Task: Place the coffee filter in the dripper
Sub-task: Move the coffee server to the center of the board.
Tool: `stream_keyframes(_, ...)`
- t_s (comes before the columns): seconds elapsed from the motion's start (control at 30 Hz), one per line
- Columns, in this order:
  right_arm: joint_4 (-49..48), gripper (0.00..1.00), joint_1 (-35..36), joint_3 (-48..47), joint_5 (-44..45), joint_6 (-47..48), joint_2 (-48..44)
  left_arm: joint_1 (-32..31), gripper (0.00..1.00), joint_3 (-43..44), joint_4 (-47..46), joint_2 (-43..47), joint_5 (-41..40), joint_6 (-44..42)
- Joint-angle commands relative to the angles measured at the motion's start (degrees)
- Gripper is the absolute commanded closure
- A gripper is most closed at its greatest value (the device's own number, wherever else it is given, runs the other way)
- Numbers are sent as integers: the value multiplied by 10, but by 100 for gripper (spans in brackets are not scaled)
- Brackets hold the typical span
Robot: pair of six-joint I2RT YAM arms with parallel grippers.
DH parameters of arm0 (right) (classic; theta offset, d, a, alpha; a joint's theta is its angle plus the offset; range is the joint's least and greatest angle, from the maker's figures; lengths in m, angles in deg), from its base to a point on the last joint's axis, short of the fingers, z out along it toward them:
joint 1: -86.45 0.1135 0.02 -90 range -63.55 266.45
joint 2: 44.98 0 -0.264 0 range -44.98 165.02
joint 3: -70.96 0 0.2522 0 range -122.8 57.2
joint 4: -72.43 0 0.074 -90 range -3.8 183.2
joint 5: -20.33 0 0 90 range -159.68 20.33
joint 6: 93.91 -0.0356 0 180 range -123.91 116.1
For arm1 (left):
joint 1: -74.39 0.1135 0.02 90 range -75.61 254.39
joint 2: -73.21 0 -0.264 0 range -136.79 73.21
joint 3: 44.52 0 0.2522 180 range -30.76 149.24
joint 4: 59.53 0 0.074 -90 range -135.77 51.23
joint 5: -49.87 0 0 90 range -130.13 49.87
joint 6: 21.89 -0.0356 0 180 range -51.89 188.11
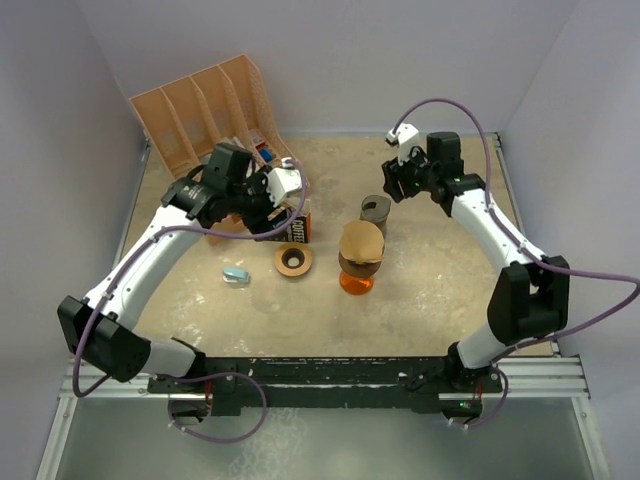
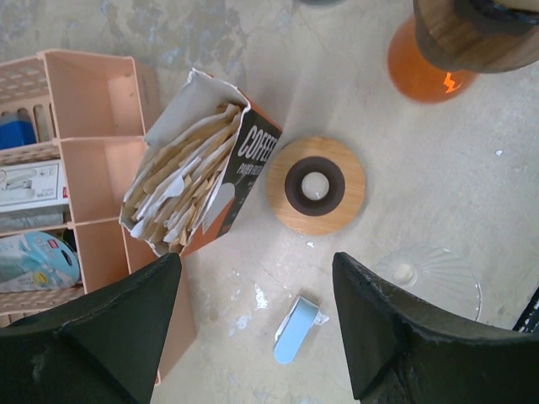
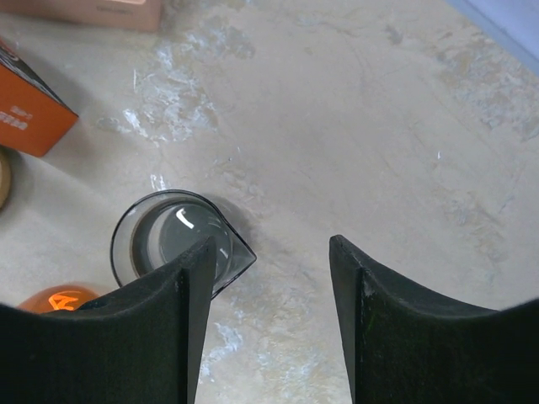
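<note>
Coffee filter in orange dripper (more in box).

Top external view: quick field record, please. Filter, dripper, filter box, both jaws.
filter: brown paper cone, seated in dripper
dripper: wooden-collared dripper on orange glass base
filter box: orange-and-black carton, open, filters inside
left gripper: jaws open, empty, near carton
right gripper: jaws open, empty, by grey glass cup
</note>
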State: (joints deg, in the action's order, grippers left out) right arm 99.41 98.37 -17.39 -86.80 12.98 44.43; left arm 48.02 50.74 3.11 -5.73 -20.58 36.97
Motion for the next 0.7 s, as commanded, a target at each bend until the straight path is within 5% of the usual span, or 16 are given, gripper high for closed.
stream_keyframes(0.0, -49, 43, -1, 26, 20, 1, 1, 5, 30, -21, -17, 23, -24, -17)
stream_keyframes(0.67, -65, 57, 2, 61, -63, 10, 41, 4, 33, -104, -42, 22, -68, -53)
